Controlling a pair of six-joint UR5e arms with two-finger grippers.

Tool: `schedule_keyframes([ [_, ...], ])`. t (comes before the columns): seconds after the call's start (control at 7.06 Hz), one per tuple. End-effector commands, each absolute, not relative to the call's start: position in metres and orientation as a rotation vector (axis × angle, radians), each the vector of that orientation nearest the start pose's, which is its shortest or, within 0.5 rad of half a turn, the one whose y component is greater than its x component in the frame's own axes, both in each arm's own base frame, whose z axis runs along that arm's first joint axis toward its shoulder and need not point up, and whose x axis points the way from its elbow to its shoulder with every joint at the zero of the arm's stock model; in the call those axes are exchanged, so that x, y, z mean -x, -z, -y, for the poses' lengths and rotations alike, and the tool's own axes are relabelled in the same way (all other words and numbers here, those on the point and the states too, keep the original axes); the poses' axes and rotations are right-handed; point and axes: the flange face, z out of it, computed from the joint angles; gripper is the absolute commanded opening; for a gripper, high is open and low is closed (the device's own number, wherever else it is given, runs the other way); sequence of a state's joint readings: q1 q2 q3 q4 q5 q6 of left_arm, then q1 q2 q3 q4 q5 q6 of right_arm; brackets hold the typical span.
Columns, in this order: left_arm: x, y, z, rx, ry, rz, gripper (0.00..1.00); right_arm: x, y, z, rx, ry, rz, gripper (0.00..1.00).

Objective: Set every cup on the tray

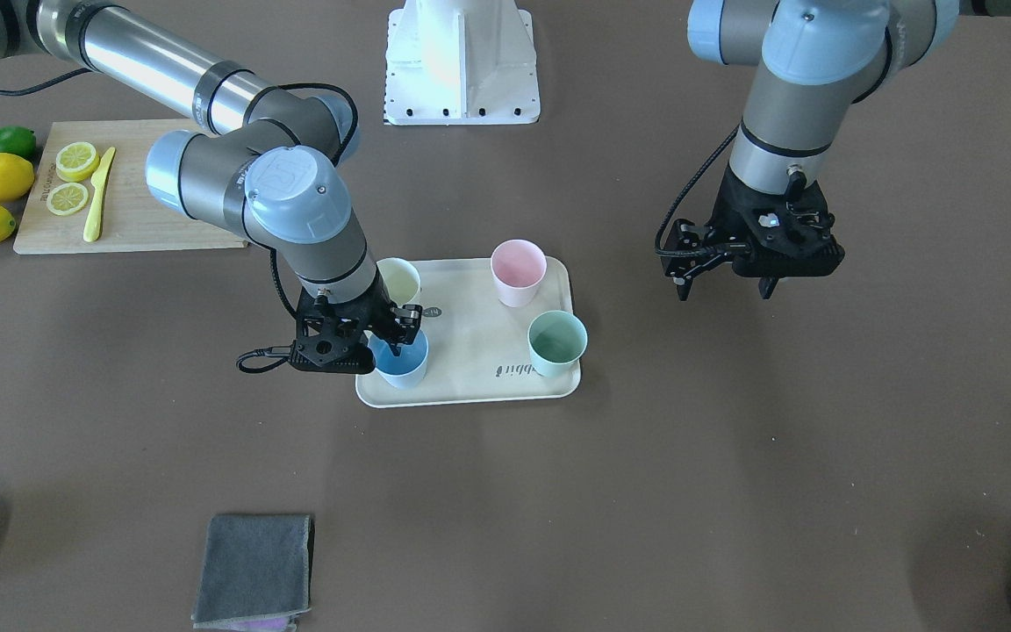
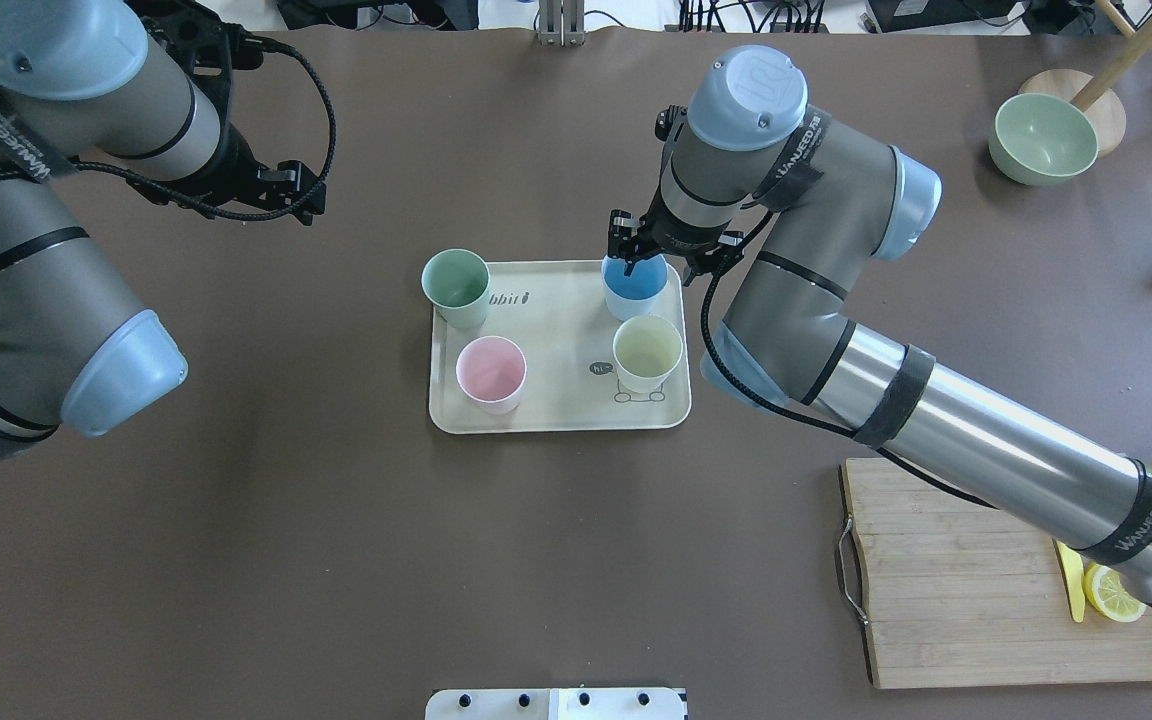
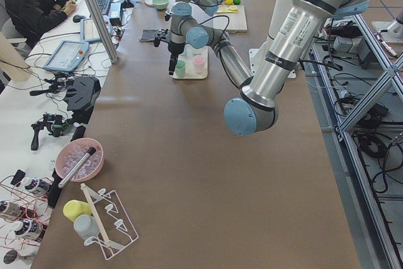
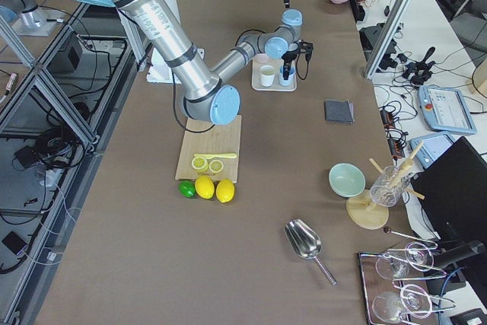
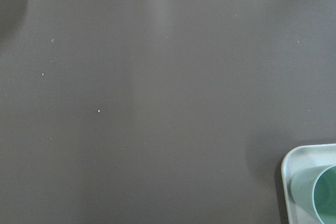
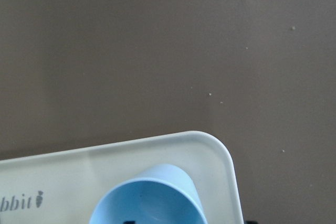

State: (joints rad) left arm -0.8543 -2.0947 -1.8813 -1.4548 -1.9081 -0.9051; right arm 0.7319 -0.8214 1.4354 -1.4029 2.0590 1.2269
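Brown matte surface (image 2: 236, 550) runs the length of the bench, and near the middle of the overhead view sits the tray (image 2: 561, 330). It is cream, flat and rectangular, with rounded corners and a low raised rim. Grey script letters show along its upper edge, partly hidden behind a cup, and a small cartoon animal with a "hi" bubble is drawn near its lower right corner.

Four cups stand upright on the tray, one toward each corner:
- the green cup (image 2: 456, 286) at upper left
- the pink cup (image 2: 490, 372) at lower left
- the pale yellow cup (image 2: 647, 352) at lower right, standing over the drawing
- the blue cup (image 2: 633, 290) at upper right

The right gripper (image 2: 629, 262) is down at the blue cup, with one finger inside it and the other outside, straddling the rim. It is opening, not pinching the wall.

The left gripper (image 1: 726, 291) hangs above bare surface at the right of the front-facing view, well apart from the tray. Its fingers are spread wide and hold nothing.
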Motion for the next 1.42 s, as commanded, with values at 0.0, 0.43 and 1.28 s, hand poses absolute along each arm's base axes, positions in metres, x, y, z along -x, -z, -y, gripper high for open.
schedule_keyframes([
  [0.0, -0.315, -0.242, 0.533, -0.256, 0.072, -0.748, 0.97, 0.426, -0.210, 0.578, 0.044, -0.211, 0.930, 1.00],
  [0.43, -0.230, -0.247, 0.571, -0.301, 0.018, -0.763, 0.98, 0.295, -0.245, 0.571, -0.011, -0.135, 0.830, 1.00],
  [1.28, -0.097, -0.378, 0.595, -0.379, 0.034, -0.747, 0.98, 0.025, -0.518, 0.546, 0.004, 0.065, 0.773, 1.00],
])
